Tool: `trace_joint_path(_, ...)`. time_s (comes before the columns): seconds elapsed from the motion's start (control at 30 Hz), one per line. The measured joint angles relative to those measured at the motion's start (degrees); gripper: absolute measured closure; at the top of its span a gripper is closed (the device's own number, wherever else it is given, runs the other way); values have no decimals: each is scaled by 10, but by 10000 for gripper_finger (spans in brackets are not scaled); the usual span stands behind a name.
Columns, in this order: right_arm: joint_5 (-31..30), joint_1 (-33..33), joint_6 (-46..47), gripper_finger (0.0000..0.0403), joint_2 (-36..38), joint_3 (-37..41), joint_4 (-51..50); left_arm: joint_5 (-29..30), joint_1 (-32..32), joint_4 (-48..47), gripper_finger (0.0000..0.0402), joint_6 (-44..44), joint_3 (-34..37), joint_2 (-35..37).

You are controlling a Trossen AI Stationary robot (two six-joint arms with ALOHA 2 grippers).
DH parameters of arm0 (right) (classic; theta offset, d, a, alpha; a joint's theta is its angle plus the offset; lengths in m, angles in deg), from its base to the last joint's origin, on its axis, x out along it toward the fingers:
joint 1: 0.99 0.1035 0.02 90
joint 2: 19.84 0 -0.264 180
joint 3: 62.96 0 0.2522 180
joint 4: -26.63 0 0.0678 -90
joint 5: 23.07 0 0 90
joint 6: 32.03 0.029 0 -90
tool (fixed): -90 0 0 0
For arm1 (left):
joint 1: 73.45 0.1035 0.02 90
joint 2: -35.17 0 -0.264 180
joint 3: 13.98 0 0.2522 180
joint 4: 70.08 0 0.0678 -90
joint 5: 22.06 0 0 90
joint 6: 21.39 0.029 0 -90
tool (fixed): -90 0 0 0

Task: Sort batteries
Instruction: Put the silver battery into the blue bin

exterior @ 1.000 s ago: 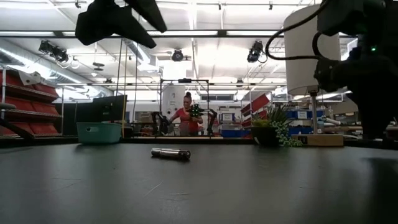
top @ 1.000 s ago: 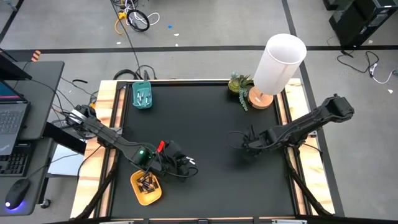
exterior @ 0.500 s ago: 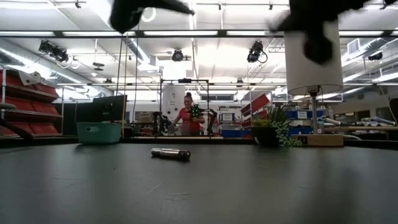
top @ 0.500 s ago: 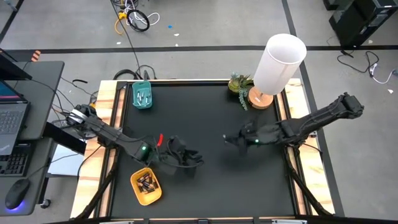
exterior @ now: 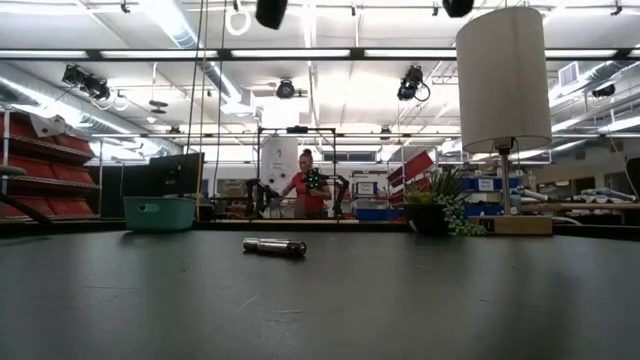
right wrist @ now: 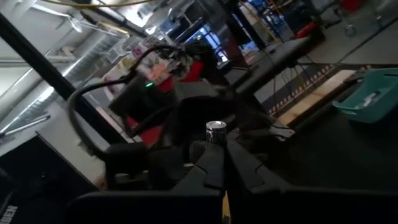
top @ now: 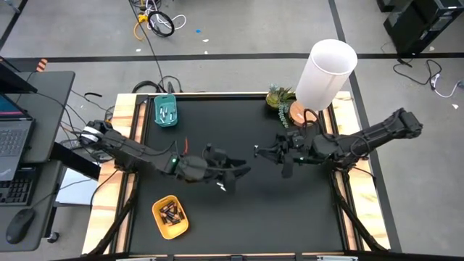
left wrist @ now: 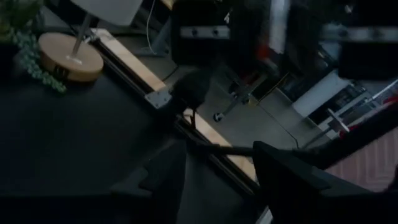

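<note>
Only the right wrist view shows the right gripper (right wrist: 214, 163) pinching a silvery battery (right wrist: 215, 132) upright, its cap end up, above mid-table well clear of the lamp (top: 323, 72). The left gripper (left wrist: 217, 174), nearby, has fingers spread, empty. Another battery (exterior: 274, 246) lies flat on the table (exterior: 420, 300), lengthwise across the low view.

Both arms are matte black, built of slim jointed segments with black cables looped along them. The left arm (top: 138, 154) carries a small green indicator light and a red mark near its wrist. The right arm (top: 362, 138) shows a tiny green light and thick rounded joints.
</note>
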Motion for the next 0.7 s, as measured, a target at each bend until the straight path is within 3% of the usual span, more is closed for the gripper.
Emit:
trace_joint_path(0.3,20,-2,3,403,-44,-37,-23,-37,30,61,188,63,0,0)
trace_joint_path(0.53,37,-12,9,403,-42,-38,-46,-30,34,64,190,75,0,0)
trace_joint_path(0.7,43,-13,15,403,-43,-38,-53,-17,44,64,228,88,0,0)
